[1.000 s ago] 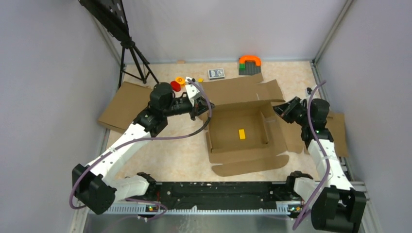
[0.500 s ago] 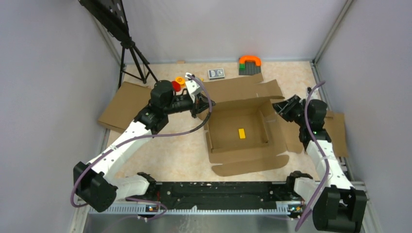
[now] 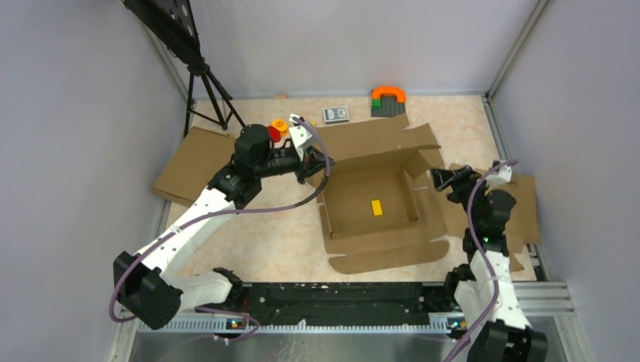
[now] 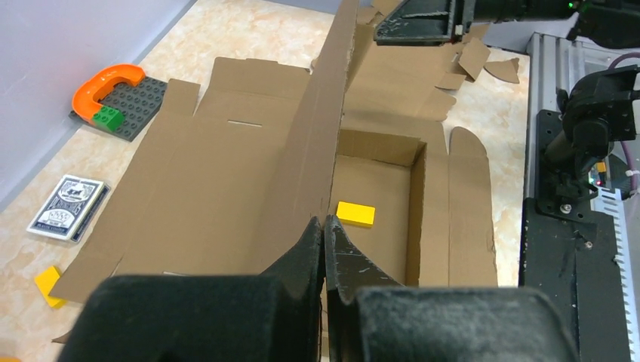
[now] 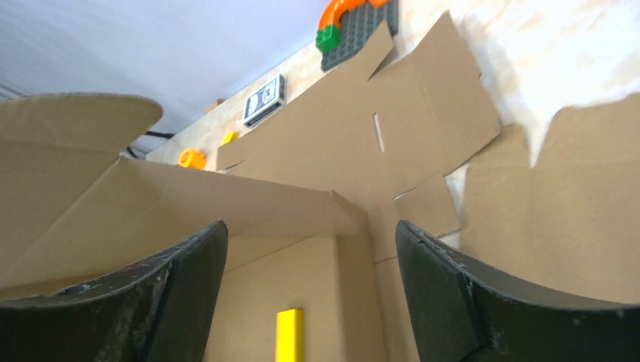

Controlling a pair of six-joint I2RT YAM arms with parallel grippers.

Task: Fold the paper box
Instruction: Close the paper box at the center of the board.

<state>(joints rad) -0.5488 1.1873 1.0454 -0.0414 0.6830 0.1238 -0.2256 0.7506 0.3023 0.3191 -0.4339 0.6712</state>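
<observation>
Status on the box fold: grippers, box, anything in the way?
Left gripper shut on upright wall of brown corrugated cardboard box. Right gripper open, by opposite side. Far and near flaps flat. Small yellow block inside tray.

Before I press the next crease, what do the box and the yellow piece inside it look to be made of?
The paper box: brown cardboard, likely corrugated, matte; scored creases and die-cut slits show. The yellow block: probably hard plastic, smooth with crisp edges; painted wood possible.

I read the paper box (image 3: 377, 141) as matt brown corrugated cardboard. Bench (image 3: 279, 235): smooth marbled beige, slight sheen. Fingers on the left pincer (image 4: 324, 226): scuffed matt black plastic. Yellow block (image 3: 375, 207): smooth plastic.
</observation>
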